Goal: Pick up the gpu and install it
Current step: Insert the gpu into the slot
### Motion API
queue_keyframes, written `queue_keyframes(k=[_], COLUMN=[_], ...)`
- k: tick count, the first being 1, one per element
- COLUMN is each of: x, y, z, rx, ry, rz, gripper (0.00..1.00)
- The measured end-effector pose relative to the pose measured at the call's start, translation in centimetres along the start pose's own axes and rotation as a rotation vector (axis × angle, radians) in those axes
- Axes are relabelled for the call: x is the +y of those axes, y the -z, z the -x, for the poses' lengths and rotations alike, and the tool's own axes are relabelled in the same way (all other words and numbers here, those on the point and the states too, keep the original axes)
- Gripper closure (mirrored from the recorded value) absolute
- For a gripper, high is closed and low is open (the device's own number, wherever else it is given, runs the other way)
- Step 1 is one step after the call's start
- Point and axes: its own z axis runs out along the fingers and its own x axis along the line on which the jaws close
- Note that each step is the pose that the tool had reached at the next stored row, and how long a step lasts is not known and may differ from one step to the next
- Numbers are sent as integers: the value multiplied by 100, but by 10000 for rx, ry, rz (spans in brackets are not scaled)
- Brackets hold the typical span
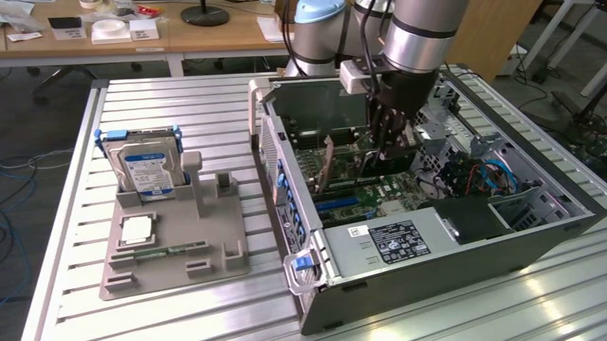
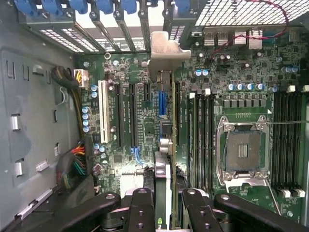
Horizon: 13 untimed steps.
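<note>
- The gpu stands on edge inside the open computer case, above the expansion slots of the motherboard. In the wrist view it shows edge-on.
- Its silver bracket faces the rear wall of the case, still short of the row of slot openings with blue clips.
- It runs just beside the blue slot, and the CPU socket lies well apart on its other side.
- The 2 fingers sit on opposite faces of the card and appear clenched on it, so the gripper is grasping the gpu.
- As for progress, the pickup looks done, because the card is in the case and not on the grey holder.
- The install is under way. I cannot tell whether the card's edge is fully seated in a slot, and no clip is visibly locked over the bracket.
- The arm reaches straight down from above into the case, with the gripper vertical and low among the boards, towards the far side of the case.
- On the bench, at the exterior view's left, the holder carries the hard drive upright at its far end. The small green memory stick stands on its long edge nearer the camera.
</note>
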Motion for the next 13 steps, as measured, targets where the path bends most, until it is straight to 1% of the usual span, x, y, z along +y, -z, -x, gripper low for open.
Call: queue_keyframes(k=[4,11,13], x=[33,80,82], y=[-15,-70,-71], z=[-6,-14,-14], rx=[0,-1,0], ry=[4,17,26], rz=[0,2,3], gripper=[73,73,73])
